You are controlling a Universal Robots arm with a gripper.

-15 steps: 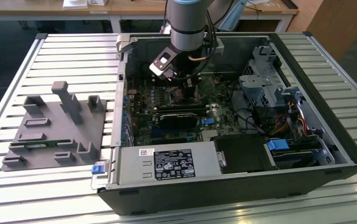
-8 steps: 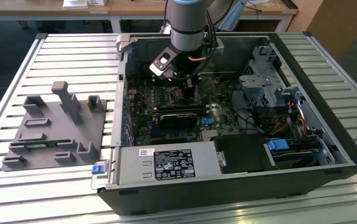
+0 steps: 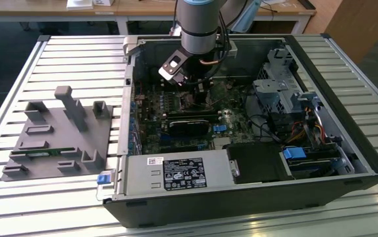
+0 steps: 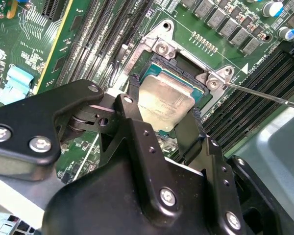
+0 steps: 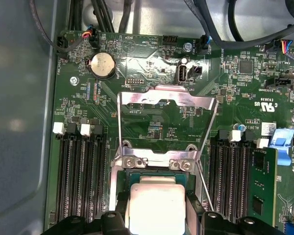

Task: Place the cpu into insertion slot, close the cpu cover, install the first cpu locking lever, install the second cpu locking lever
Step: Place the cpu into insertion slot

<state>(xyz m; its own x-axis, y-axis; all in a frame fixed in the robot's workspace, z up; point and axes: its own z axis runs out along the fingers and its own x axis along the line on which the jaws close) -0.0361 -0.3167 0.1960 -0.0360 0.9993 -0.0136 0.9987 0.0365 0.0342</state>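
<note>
Chip pinched by its edges in the clenched claw — hovers right over the socket, cover swung back open beyond it, all deep inside the black computer case.

cpu: small flat square, dull silvery-beige metal top with a thin green edge below it. It sits level over the insertion slot, clamped on two opposite edges by the gripper. Cannot tell whether it is fully seated.

Insertion slot: square socket with a black frame, set in the green board. A metal bracket with two screws runs along one edge.

cpu cover: thin silver-grey metal frame with a central window. It is swung open, clear of the slot, and hinged at the screwed edge.

Locking lever: thin metal rod, unlatched, slanting away from one corner of the slot.
</note>
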